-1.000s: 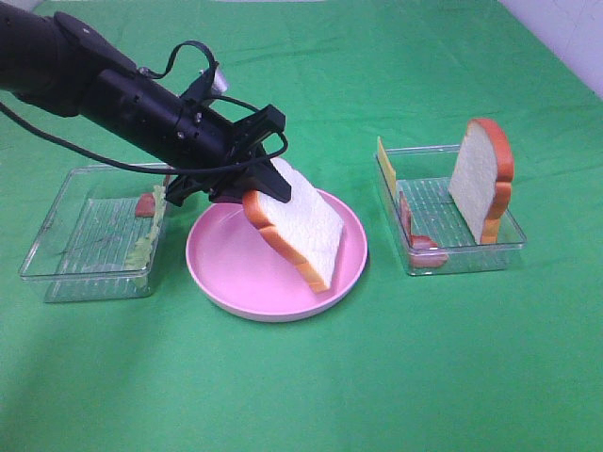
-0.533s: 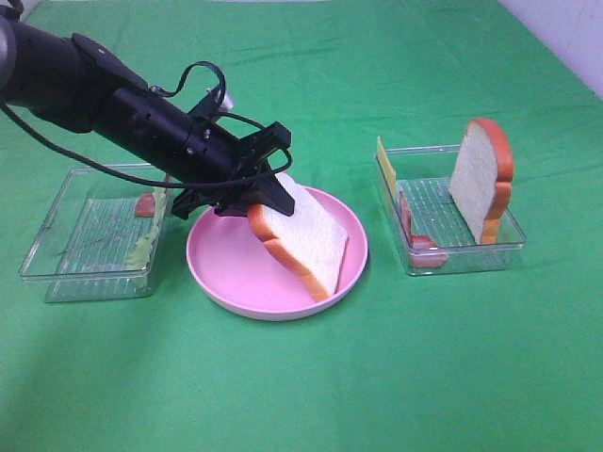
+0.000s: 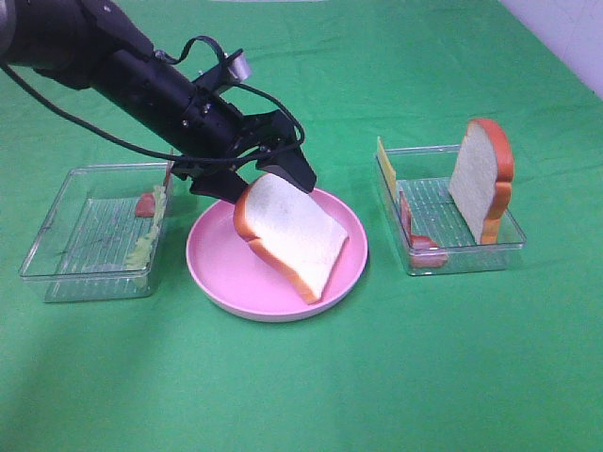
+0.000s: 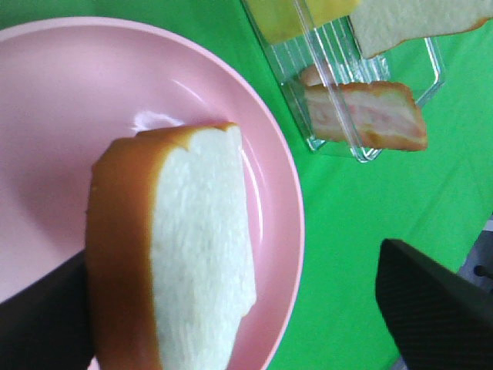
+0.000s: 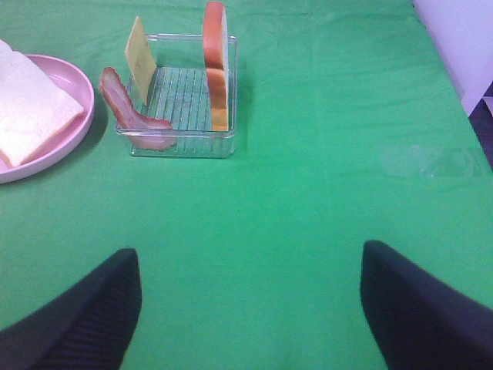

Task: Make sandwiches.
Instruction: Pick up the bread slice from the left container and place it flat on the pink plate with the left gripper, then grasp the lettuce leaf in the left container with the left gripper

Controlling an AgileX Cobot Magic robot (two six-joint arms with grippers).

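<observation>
Tilting onto the plate (image 3: 215, 273), bread slice (image 3: 287, 235) lies between spread left tool (image 3: 259, 181).

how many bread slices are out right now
2. One bread slice leans tilted on the pink plate; the other slice stands upright in the right clear tray. No others show.

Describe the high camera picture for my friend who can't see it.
A black left gripper hangs open over a white toy bread slice with orange-brown crust, which lies tilted on a round pink plate. Clear plastic trays flank it on green cloth.
</observation>
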